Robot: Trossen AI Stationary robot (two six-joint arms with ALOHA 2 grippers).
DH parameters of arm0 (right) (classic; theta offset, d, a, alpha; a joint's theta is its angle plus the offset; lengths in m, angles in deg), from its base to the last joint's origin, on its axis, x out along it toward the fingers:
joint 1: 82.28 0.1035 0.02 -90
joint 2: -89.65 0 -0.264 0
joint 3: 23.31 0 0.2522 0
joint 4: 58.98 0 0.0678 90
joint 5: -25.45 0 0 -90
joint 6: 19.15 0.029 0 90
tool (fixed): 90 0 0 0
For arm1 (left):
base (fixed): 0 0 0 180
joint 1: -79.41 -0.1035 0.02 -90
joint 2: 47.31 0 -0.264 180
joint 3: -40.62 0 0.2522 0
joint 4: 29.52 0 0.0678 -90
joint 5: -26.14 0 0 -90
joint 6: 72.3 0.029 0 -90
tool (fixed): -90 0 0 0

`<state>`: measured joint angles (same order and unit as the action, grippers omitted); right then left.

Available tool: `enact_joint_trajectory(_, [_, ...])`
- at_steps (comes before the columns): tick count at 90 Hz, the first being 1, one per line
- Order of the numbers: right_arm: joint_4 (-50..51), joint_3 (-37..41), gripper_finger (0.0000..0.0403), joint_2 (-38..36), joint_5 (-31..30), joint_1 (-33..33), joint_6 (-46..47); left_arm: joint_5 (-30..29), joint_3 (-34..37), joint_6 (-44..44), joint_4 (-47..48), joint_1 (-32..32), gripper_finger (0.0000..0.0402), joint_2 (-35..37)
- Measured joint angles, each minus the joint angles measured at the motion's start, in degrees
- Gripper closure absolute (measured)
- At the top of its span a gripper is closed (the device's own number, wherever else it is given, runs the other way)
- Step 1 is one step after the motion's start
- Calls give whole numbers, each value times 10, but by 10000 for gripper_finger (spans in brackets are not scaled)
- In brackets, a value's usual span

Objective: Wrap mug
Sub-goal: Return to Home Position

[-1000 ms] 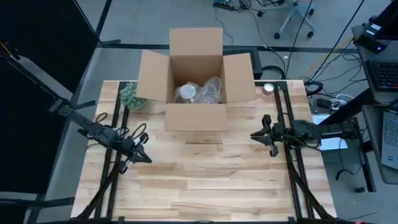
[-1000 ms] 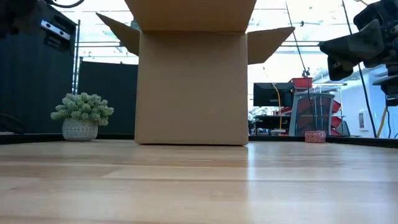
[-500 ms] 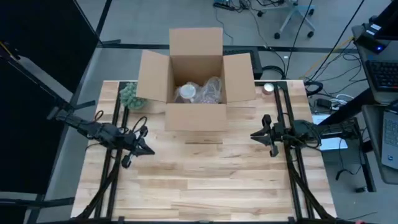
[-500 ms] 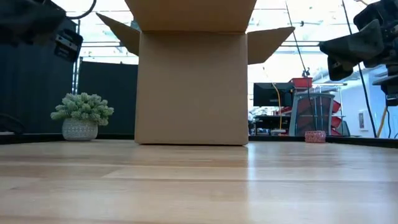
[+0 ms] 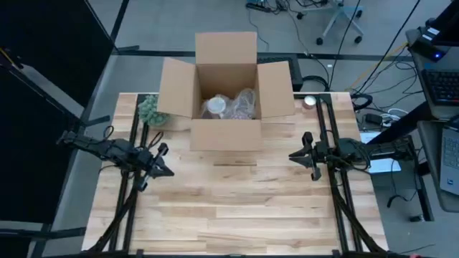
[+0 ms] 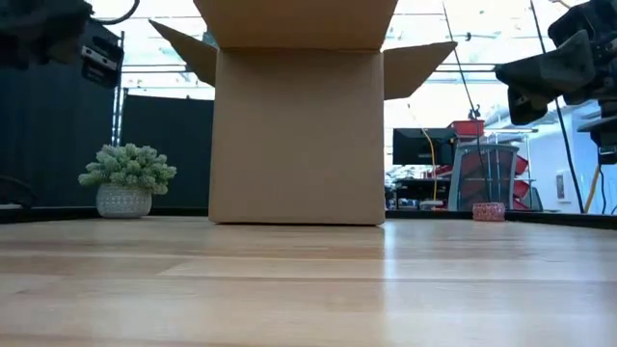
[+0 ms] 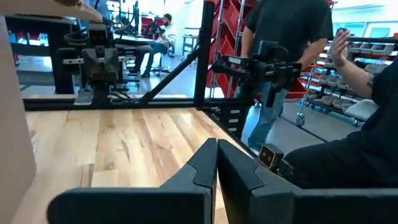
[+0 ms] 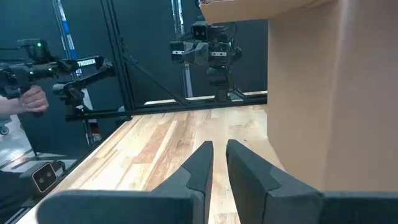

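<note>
An open cardboard box [image 5: 226, 86] stands on its base at the table's far middle. Inside it lie pale things in clear wrap [image 5: 231, 106]; whether one of them is the mug I cannot tell. My left gripper [image 5: 171, 173] hovers over the table's left part, near of the box's left corner, shut and with nothing in it [image 7: 217, 144]. My right gripper [image 5: 291, 155] hovers at the right of the box, pointing toward the table's left. Its fingers stand a narrow gap apart with nothing between them [image 8: 219, 146].
A small potted plant [image 5: 150, 110] stands at the far left, beside the box's left flap. A small round thing [image 5: 309, 101] lies at the far right. The bare wooden table top [image 5: 237, 208] stretches from the box to the near edge. People stand beyond the table's sides.
My left gripper has gone a little toward the table's far edge, still shut and holding nothing. My right arm and the box have kept still.
</note>
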<state>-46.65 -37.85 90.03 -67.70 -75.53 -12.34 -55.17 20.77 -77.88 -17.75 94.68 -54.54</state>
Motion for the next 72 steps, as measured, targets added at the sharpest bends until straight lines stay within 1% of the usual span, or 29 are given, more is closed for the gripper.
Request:
enact_joint_trajectory(23, [0,0,371,0,0,0,0,-17,0,0,32,-7,402,7])
enact_joint_trajectory(34, [0,0,371,0,0,0,0,-20,0,0,32,-7,402,7])
enact_joint_trajectory(48, [0,0,371,0,0,0,0,-43,0,-1,32,-7,402,7])
enact_joint_trajectory(72, [0,0,371,0,0,0,0,-44,0,0,29,-7,402,7])
